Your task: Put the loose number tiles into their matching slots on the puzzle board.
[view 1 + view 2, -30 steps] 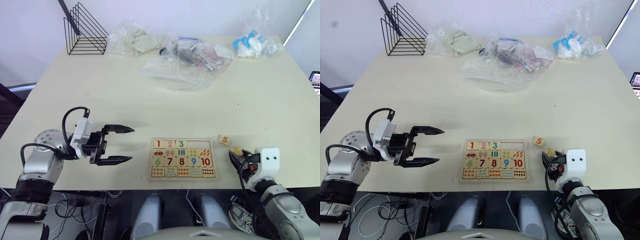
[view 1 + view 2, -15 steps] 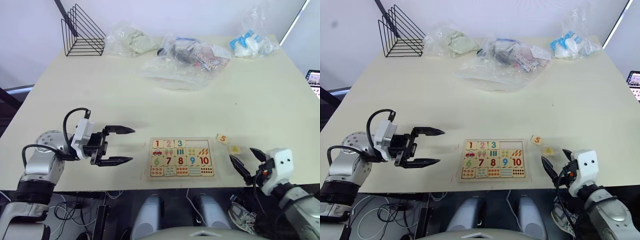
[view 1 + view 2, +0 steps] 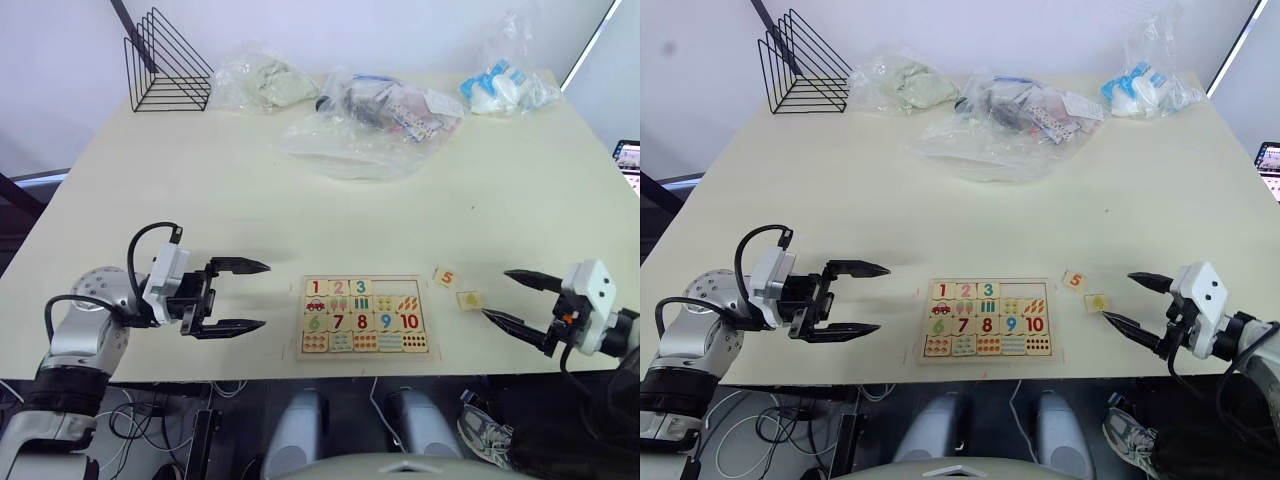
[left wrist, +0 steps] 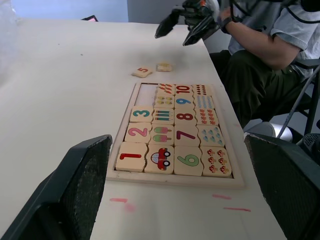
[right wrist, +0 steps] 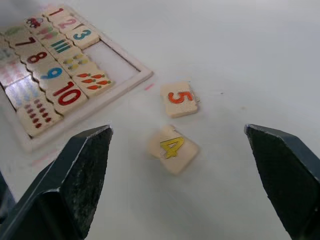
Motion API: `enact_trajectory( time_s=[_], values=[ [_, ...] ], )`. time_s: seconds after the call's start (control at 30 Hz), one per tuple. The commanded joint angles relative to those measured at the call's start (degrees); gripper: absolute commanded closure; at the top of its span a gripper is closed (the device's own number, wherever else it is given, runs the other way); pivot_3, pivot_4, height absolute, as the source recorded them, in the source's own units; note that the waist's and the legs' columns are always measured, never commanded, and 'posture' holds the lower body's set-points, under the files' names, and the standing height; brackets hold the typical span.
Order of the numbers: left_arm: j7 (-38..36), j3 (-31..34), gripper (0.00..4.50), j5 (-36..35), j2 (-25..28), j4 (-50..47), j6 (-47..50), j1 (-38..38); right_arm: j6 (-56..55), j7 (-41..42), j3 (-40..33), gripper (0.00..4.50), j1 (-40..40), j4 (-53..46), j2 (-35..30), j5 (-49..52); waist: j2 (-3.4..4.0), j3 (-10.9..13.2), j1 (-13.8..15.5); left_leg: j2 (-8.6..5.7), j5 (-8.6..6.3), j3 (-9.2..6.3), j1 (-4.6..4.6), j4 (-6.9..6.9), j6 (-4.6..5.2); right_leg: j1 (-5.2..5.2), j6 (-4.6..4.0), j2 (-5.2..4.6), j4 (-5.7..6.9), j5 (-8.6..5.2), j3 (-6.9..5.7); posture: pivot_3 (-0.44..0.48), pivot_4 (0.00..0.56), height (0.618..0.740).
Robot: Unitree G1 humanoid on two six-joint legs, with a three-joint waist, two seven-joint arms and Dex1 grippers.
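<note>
A: I've got the board (image 3: 366,317) near the front edge of the tabletop (image 3: 300,200). It's a flat pale-wood tray with a thin raised rim. Numerals 1, 2 and 3 sit in the top row, and beside the 3 there's a bare recess (image 5: 117,61), smooth blank wood.

B: And the loose tiles?

A: Two of them, off the board's right side, lying flat on the tabletop. The 5 tile (image 5: 180,98) is a small square with an orange numeral, close to the board's corner. The 4 tile (image 5: 173,148) carries a yellow numeral and lies just beside the 5, apart from it, turned at an angle.

B: What's your right hand doing?

A: The right hand (image 3: 515,298) is spread wide, empty, touching nothing. Its two black tapered fingers point toward the tiles from the right, and through the wrist camera the 4 sits between them, a little ahead.

B: Left one?

A: The left hand (image 3: 244,295) is also wide apart and empty, hovering left of the board with its tips aimed at it, well clear of the rim.

B: Anything else on there?

A: At the far edge there are crinkled clear plastic bags (image 3: 370,120) and a black wire rack (image 3: 168,62).
</note>
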Motion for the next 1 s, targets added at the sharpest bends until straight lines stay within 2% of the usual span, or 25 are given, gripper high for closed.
enact_trajectory(
  time_s=[0.03,0.27,0.5,1.0],
  values=[
    [-1.8,1.2,0.0,-0.9,0.4,-1.6,-0.6,-0.1,-2.7,6.3,1.6,0.08,-3.2,3.7,-2.5,-0.1,0.0,0.0,0.0,0.0,0.0,-0.01,0.0,0.0,0.0,0.0,0.0,0.0,0.01,0.0,0.0,0.0,0.15,0.74],
    [-1.8,-0.4,0.0,-1.2,2.4,-0.9,-3.2,0.0,-12.9,17.2,10.8,0.08,-14.7,17.0,-6.6,-8.2,0.0,0.0,0.0,0.0,0.0,0.04,0.01,0.03,0.0,-0.01,0.0,-0.03,0.01,0.0,0.02,0.0,0.15,0.74],
    [-1.8,-1.5,0.0,-3.3,4.6,-0.8,-5.3,0.8,-19.0,21.2,16.4,0.08,-22.2,25.7,-5.6,-12.4,0.04,0.0,0.0,0.02,0.0,0.03,0.0,0.03,0.0,-0.01,0.0,-0.05,0.03,0.01,0.0,0.0,0.15,0.74],
    [-1.8,-1.7,0.0,-4.0,6.2,-0.6,-5.8,1.6,-22.4,24.4,22.0,0.08,-28.8,30.6,-4.1,-15.9,0.13,0.1,0.0,-0.01,0.0,0.04,0.02,0.04,-0.01,-0.03,0.0,-0.06,0.1,0.01,0.0,0.0,0.15,0.74]
  ],
)
